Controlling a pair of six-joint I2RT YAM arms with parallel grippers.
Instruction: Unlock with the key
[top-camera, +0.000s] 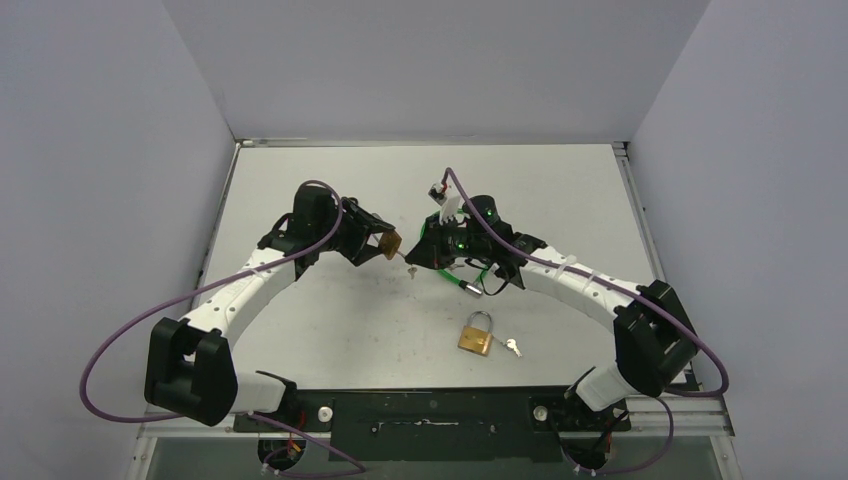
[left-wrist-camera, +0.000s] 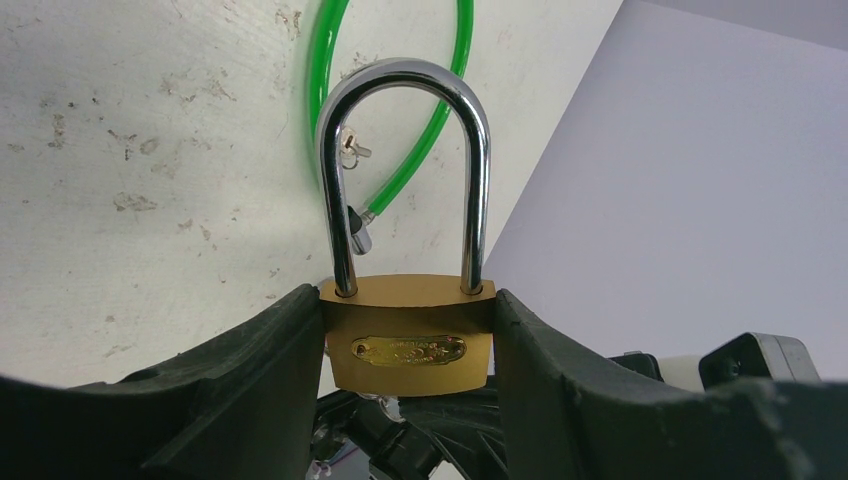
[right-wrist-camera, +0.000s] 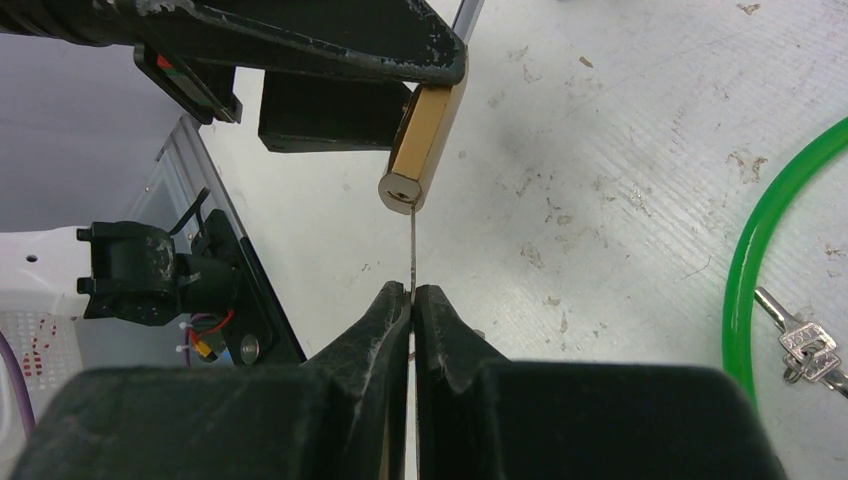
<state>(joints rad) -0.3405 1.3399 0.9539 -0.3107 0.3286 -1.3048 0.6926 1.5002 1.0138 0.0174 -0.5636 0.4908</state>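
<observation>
— We're over a scuffed white tabletop (top-camera: 330, 330) between grey walls (top-camera: 100, 150). Our left pincer (top-camera: 383, 241) is clamped on the brass padlock (left-wrist-camera: 408, 350) and holds it off the surface.

— And our right pincer (right-wrist-camera: 412, 295) is pressed together on the key (right-wrist-camera: 412, 250), blade tip meeting the keyhole (right-wrist-camera: 398, 190). We should keep the blade in line with the lock body, push straight in, then twist.

— Only the right wrist view shows us that keyhole. The left wrist view alone shows the shackle (left-wrist-camera: 405, 150) seated in both holes.
</observation>
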